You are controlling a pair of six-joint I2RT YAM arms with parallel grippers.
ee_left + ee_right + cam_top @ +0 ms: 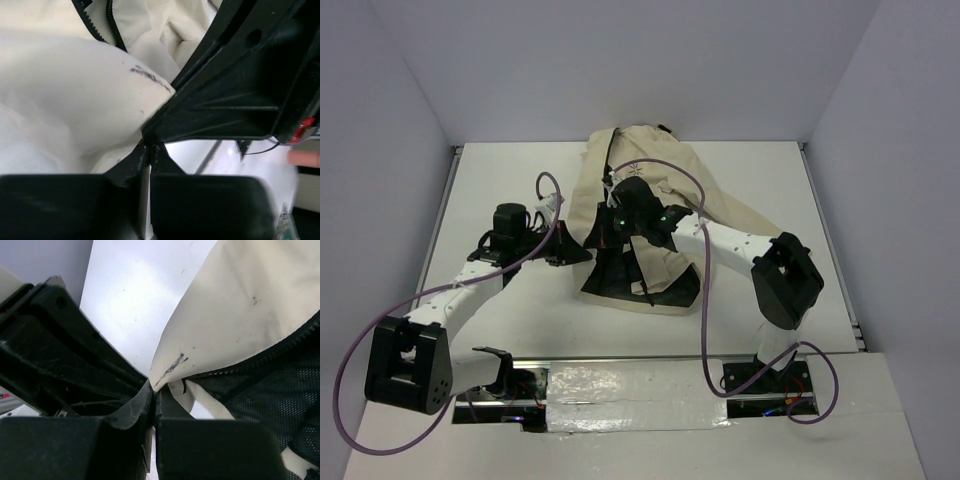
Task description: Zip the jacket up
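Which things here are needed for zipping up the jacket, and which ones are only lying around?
Needed: the jacket, zipper, left gripper, right gripper.
Only around: the table, purple cables.

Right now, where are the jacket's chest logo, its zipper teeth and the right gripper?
chest logo [633,167]: top external view, centre of the dark star mark.
zipper teeth [280,350]: right wrist view, midway along the dark toothed strip.
right gripper [154,390]: right wrist view, between the fingertips pinching the jacket [240,300].
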